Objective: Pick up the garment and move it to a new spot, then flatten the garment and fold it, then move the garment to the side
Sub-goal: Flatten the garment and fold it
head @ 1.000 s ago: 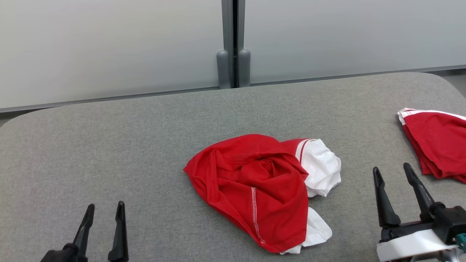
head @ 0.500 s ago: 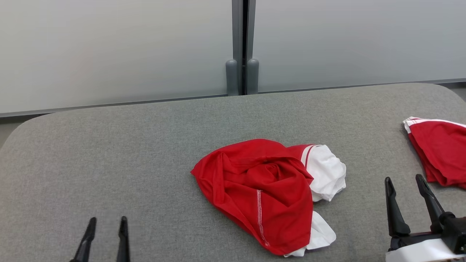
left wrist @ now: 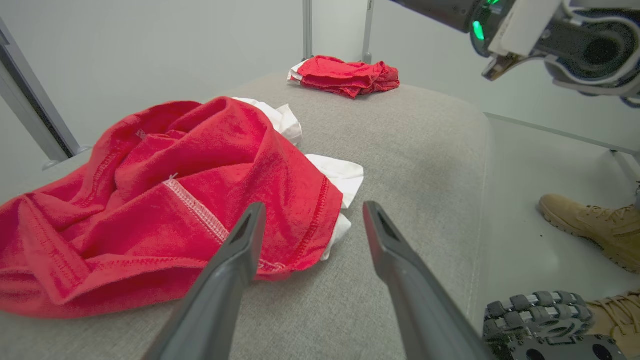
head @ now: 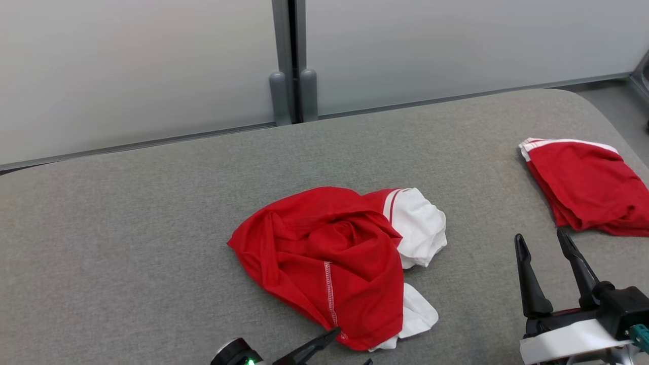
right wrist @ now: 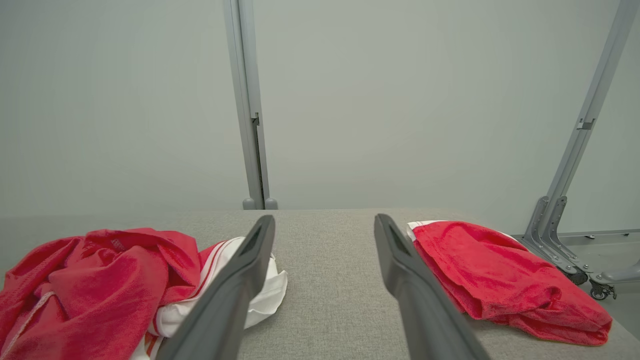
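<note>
The grey padded tabletop carries everything here. Near its middle lies the task's thing, a crumpled red-and-white garment, bunched into a heap. Its long axis slants from the far left down toward the near edge, and the white parts spill out on its right flank. Well apart from it, at the far right of the tabletop, sits a second red garment, already folded.

The left end effector is the nearer one by far. Its fingers stand spread and empty, low over the tabletop, pointing at the near end of the heap. In the left wrist view the red hem lies just ahead of the left-hand finger, while the other finger points at bare cloth. The right end effector is likewise released and holds nothing. It hangs between the two garments, closer to the folded one.

So the pick-up is not yet made, and we judge it falls to the left arm — a short reach forward, biased toward the red side, should bring the hem beside the white stitched seam between the fingers.
</note>
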### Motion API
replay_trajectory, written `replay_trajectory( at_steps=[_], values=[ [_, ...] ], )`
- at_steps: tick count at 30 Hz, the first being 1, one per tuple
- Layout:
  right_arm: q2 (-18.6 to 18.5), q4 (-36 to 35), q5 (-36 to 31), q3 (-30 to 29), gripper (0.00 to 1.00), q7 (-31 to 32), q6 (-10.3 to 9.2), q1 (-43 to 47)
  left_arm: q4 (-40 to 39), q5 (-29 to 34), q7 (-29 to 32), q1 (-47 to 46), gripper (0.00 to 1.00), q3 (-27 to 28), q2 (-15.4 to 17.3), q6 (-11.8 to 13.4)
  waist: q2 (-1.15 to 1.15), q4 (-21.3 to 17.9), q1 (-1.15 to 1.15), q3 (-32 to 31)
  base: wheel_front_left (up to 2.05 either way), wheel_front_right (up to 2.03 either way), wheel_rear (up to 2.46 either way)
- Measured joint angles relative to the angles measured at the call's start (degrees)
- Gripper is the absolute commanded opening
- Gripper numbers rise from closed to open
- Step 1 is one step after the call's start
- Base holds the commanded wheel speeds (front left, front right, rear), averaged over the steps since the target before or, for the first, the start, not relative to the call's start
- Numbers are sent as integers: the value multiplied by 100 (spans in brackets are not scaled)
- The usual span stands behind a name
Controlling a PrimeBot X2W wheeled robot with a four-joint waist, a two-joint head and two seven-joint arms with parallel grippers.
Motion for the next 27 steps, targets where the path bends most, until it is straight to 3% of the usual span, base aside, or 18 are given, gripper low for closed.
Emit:
replay_trajectory(
  at_steps=[6,12,18,19,20,21,27],
  values=[
    [2,11,62,9,100,0,0,-65,701,-298,411,-553,100,-890,343,-2,0,-312,0,180,0,0,0],
    [5,20,134,-62,100,0,0,-83,953,-165,345,-883,100,-901,266,74,0,-500,0,339,0,0,0],
    [9,33,311,-21,100,0,0,-180,1361,-42,914,-1044,96,-945,350,249,0,-556,0,444,0,0,0],
    [10,35,353,-16,100,0,0,-180,1396,-42,956,-1046,43,-951,350,263,0,-562,0,456,0,0,0],
    [10,37,372,-21,100,0,0,-181,1402,-43,956,-1046,11,-947,344,282,0,-565,0,467,0,0,0],
    [10,36,398,-22,100,0,0,-184,1405,-47,926,-1047,0,-915,323,344,0,-565,0,478,0,0,0],
    [10,52,459,-41,100,0,0,-204,1459,-30,631,-1153,0,-882,265,446,0,-547,0,503,0,0,0]
  ],
)
